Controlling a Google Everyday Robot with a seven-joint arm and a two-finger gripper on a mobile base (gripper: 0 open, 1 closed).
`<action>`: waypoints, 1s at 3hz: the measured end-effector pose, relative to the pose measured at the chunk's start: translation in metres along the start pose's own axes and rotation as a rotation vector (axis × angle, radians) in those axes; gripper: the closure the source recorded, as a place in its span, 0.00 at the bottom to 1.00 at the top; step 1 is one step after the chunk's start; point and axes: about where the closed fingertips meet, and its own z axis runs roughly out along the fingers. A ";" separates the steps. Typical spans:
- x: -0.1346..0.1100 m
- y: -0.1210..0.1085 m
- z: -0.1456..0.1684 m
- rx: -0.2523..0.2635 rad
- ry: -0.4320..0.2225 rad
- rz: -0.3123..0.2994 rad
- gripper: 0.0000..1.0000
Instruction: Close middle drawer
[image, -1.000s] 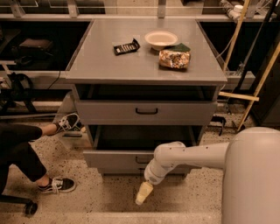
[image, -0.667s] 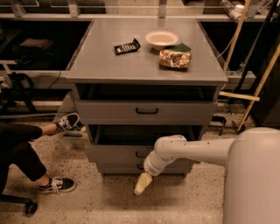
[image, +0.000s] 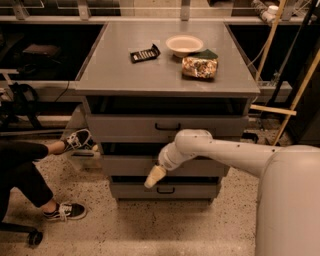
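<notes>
The grey cabinet (image: 100, 75) stands in the middle of the view, and the middle drawer (image: 125, 165) is the second of its three fronts, below the uppermost drawer (image: 125, 127) and above the lowest drawer (image: 195, 191). A dark strip shows along the top of its front; from this angle it cannot be told how far out it stands. The white arm (image: 225, 150) reaches in from the right and bends down across that front, so the cream-tipped gripper (image: 154, 176) sits at the drawer's lower edge, near its middle, pointing down and to the left. How wide it is set cannot be told, but it grips nothing. On the cabinet top lie a pale bowl (image: 184, 45), a snack bag (image: 200, 67) just in front of it and a black packet (image: 144, 53) to the left. At the left edge a seated person's legs show, one sneaker (image: 77, 139) raised near the cabinet's corner and the other (image: 65, 211) on the speckled floor
</notes>
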 end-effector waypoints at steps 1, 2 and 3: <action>-0.029 -0.019 0.008 0.008 -0.047 -0.015 0.00; -0.029 -0.019 0.008 0.008 -0.047 -0.015 0.00; -0.014 -0.015 -0.018 0.023 0.011 0.033 0.00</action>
